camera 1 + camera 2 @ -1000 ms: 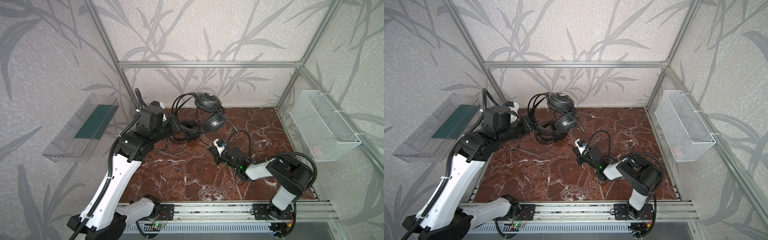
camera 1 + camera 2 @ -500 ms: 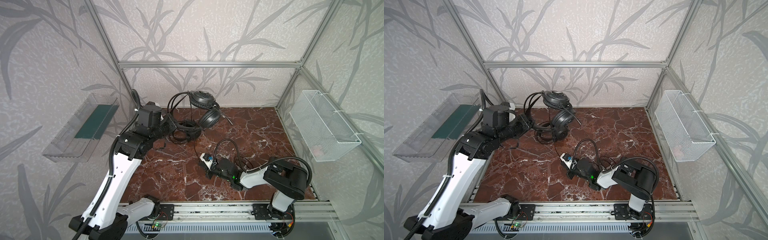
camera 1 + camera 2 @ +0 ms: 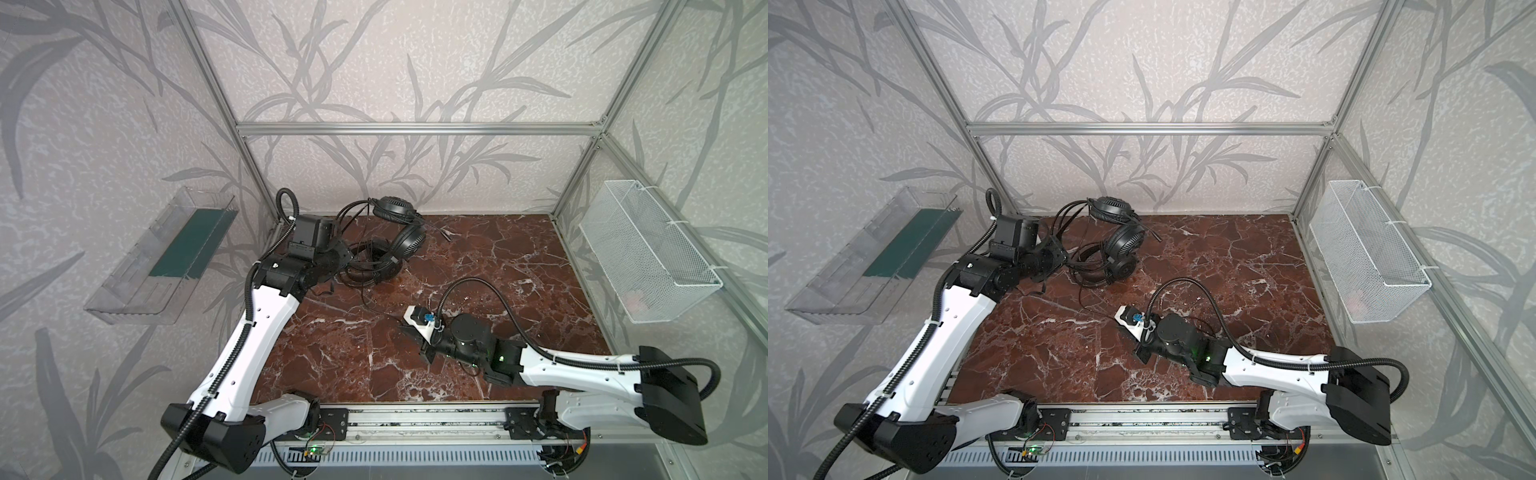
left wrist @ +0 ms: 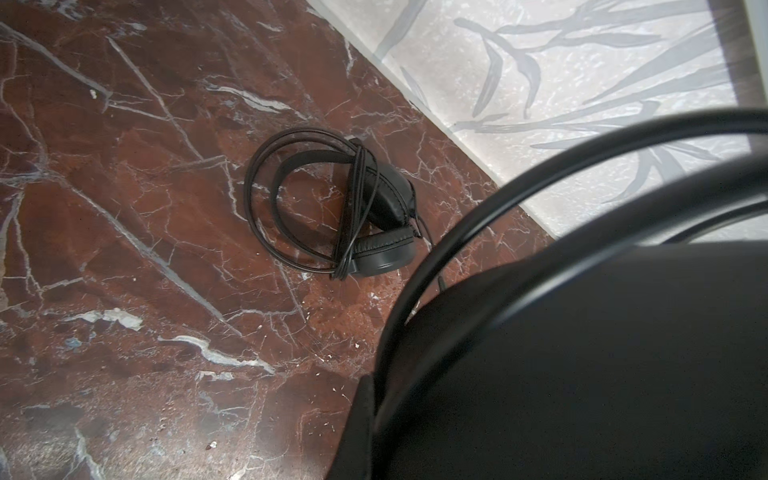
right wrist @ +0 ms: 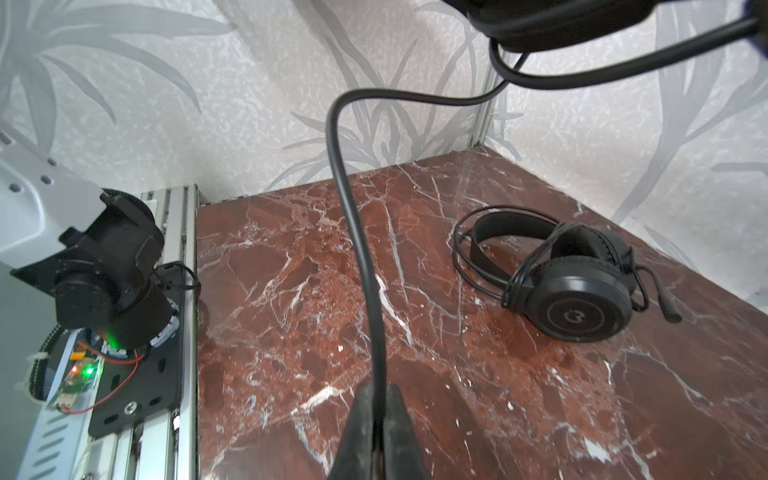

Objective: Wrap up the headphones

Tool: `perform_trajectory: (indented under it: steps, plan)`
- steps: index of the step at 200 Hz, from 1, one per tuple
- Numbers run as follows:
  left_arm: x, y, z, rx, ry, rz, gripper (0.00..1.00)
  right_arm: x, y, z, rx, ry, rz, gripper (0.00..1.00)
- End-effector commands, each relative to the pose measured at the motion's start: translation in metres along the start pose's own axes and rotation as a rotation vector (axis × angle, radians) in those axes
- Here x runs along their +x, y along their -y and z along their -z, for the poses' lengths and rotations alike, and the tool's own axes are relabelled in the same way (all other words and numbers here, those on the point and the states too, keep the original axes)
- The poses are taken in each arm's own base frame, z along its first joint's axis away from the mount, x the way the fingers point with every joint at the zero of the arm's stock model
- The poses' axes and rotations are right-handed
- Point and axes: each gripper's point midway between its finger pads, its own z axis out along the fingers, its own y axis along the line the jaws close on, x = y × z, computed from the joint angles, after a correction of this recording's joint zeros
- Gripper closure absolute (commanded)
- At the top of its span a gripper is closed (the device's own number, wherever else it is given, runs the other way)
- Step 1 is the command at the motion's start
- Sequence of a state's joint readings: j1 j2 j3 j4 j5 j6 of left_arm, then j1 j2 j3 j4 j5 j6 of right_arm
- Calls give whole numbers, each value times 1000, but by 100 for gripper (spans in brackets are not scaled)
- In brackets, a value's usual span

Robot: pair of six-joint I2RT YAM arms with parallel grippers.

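Two black headphones show in both top views at the back left of the marble table. One pair (image 3: 394,207) (image 3: 1112,207) hangs raised near the back wall, and my left gripper (image 3: 343,255) is shut on its headband (image 4: 478,216), which fills the left wrist view's foreground. The other pair (image 3: 370,270) (image 4: 374,216) (image 5: 582,291) lies flat with cable looped round it. The thin cable (image 3: 374,309) (image 5: 353,208) of the raised pair runs down toward the front. My right gripper (image 3: 406,331) (image 5: 378,415) is shut on it high over the table's middle.
A clear bin (image 3: 166,257) with a green insert hangs on the left wall. A white mesh basket (image 3: 648,257) hangs on the right wall. An aluminium rail (image 3: 415,419) carrying both arm bases runs along the front. The raised pair's microphone boom (image 3: 440,230) sticks out rightward.
My right gripper has closed on the cable and drawn it toward the front and left. The left arm has shifted the raised headphones slightly left.
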State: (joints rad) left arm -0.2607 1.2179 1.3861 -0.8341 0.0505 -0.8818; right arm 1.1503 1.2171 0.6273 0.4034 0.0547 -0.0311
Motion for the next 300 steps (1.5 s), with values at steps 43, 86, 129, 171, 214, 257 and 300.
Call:
perform_trajectory:
  steps: [43,86,129,171,214,257,300]
  plan:
    - [-20,11,6,72,64,28,100,63,39,32,228,-203,-7,100]
    - [-20,3,0,39,67,26,100,46,18,39,129,-168,-19,100]
    - [-26,-9,-7,-29,94,4,100,9,-12,57,80,-138,82,100]
    - [-30,-17,-13,-61,104,-1,100,6,-12,74,109,-152,123,100]
    - [-30,-21,-15,-74,109,-7,100,6,-9,86,112,-124,122,100]
    - [-23,-25,-30,-96,65,-4,100,-21,-47,82,-52,-74,142,100]
    - [-14,-39,-44,-150,38,-20,100,-66,-92,82,-121,-65,367,100]
